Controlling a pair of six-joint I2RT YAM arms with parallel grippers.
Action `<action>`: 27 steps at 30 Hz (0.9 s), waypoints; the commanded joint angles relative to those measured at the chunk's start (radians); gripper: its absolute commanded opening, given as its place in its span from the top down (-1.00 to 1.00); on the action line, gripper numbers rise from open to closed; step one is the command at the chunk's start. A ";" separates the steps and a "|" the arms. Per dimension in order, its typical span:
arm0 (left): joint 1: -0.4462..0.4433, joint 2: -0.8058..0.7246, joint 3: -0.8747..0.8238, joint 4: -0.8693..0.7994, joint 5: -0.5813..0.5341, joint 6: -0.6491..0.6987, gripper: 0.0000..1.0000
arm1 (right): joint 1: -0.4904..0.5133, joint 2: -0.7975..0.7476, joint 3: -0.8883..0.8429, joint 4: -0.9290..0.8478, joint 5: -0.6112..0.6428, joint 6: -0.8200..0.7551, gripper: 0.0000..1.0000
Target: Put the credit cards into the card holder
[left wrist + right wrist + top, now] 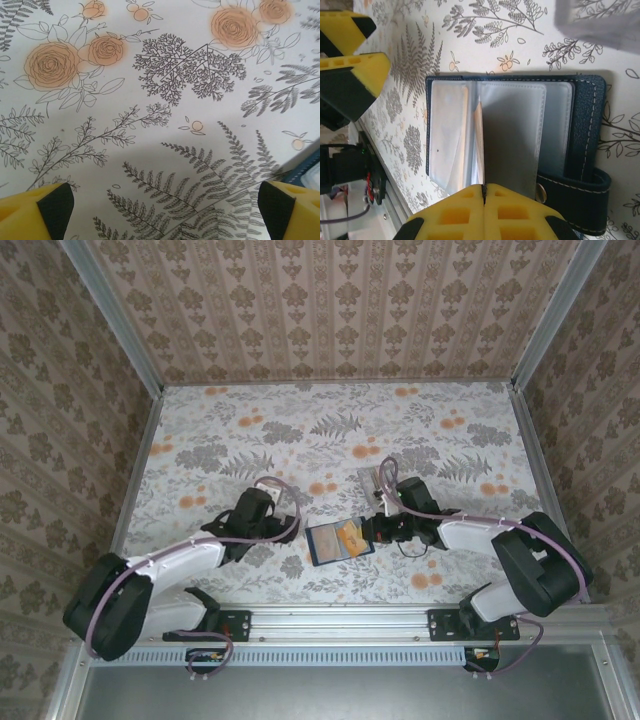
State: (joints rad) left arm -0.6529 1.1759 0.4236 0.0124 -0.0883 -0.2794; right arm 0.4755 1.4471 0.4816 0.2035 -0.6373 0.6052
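Observation:
The navy card holder lies open on the flowered tablecloth, its clear plastic sleeves facing up. My right gripper is shut on an orange-tan credit card. The card stands on edge over the sleeves, so it appears as a thin line. From above, the card holder sits between the two arms, with the orange card at my right gripper. My left gripper is open and holds nothing, low over the cloth just left of the holder. Its yellow fingers also appear in the right wrist view.
A clear slotted rack stands just behind the right gripper and blurs into the top right of the right wrist view. Patterned walls enclose the table on three sides. A metal rail runs along the near edge.

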 commanded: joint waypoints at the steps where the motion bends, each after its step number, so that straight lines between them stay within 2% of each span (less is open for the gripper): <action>1: 0.007 -0.017 0.009 -0.029 0.094 -0.064 -0.98 | -0.002 -0.017 -0.006 0.079 -0.009 0.070 1.00; 4: -0.014 -0.001 0.015 -0.036 0.207 0.017 -0.96 | -0.002 -0.014 -0.020 0.105 -0.019 0.058 1.00; 7: -0.094 -0.006 0.023 -0.052 0.213 0.109 -0.97 | -0.006 0.007 -0.011 0.096 -0.051 0.030 1.00; 11: -0.156 0.023 0.037 -0.050 0.167 0.134 -0.98 | -0.006 0.054 -0.009 0.114 -0.090 0.021 1.00; 19: -0.160 0.173 0.068 -0.088 0.086 0.055 -0.97 | -0.006 0.109 -0.003 0.098 -0.106 0.006 1.00; 27: -0.110 0.180 0.054 -0.076 0.039 -0.026 -0.97 | -0.016 0.055 -0.019 0.068 -0.044 0.034 1.00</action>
State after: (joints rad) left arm -0.8021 1.3407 0.4835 -0.0246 0.0040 -0.2432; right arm 0.4690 1.5337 0.4770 0.3061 -0.7128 0.6315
